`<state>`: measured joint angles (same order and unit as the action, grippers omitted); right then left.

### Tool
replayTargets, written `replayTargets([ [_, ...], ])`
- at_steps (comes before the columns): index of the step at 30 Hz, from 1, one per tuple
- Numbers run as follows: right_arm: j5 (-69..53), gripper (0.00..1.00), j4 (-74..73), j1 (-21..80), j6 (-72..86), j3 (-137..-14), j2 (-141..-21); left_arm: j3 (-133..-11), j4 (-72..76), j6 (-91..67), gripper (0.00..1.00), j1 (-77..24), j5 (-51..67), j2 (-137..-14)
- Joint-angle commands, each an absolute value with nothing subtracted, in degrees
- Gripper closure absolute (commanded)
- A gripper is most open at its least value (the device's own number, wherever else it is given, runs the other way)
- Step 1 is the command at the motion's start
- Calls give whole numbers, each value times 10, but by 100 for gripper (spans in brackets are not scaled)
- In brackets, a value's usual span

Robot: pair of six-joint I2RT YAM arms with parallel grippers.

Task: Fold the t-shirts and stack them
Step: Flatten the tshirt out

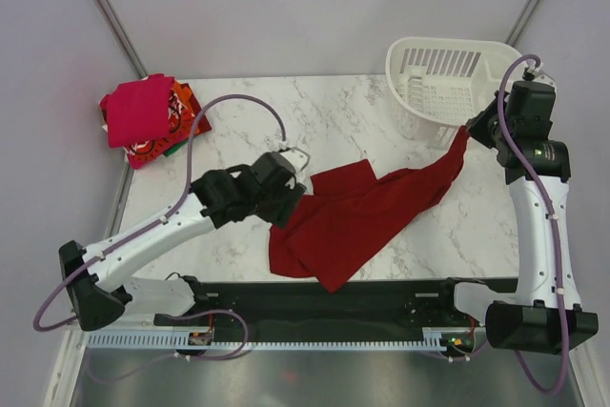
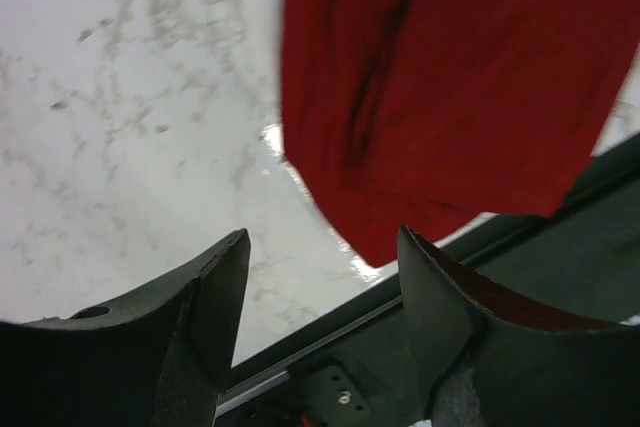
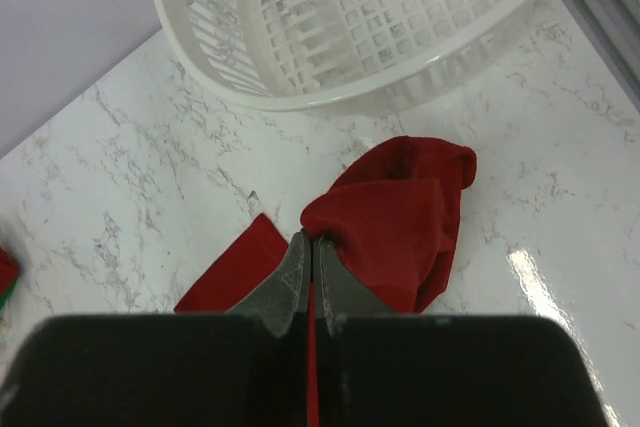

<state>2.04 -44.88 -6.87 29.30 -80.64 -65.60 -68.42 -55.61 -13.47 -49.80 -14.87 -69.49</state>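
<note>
dark red t-shirt [image 1: 362, 212]: spread crumpled over the near-centre of the marble surface [image 1: 353, 111], one end drawn out as a narrow band toward the right rear.

right claw [image 3: 311, 247]: closed, pinching a bunched fold of that end just in front of the white basket [image 1: 448, 42].

left claw [image 2: 322, 235]: open, jaws well apart and holding nothing, poised above the surface at the shirt's left edge. whether it touches the cloth cannot be told.

rear left corner: a stack of folded t-shirts, with a magenta-pink shirt [image 1: 138, 110] on top, an orange one [image 1: 181, 104] showing beneath it, and a red one with white print [image 1: 143, 152] at the near edge.
</note>
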Motion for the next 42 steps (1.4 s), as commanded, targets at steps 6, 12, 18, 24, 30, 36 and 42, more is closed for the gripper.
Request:
replayTargets([
  [6,2,100,-386,-69,276,-774,-645,-730,-465,-258,32,-750,-117,-841],
  [12,-12,100,-381,-69,275,-766,-642,-725,-411,-283,30,-811,-109,-962],
  [18,-12,100,-382,-69,272,-762,-638,-740,-389,-272,30,-821,-118,-1044],
  [24,-13,100,-380,-69,272,-758,-639,-735,-388,-269,33,-824,-138,-1090],
  [30,-17,100,-375,-69,272,-752,-642,-731,-388,-270,43,-824,-164,-1112],
  [36,-18,100,-371,-69,272,-746,-642,-732,-388,-265,59,-824,-171,-1121],
  [42,-21,100,-368,-69,273,-745,-643,-730,-389,-267,52,-824,-185,-1101],
])
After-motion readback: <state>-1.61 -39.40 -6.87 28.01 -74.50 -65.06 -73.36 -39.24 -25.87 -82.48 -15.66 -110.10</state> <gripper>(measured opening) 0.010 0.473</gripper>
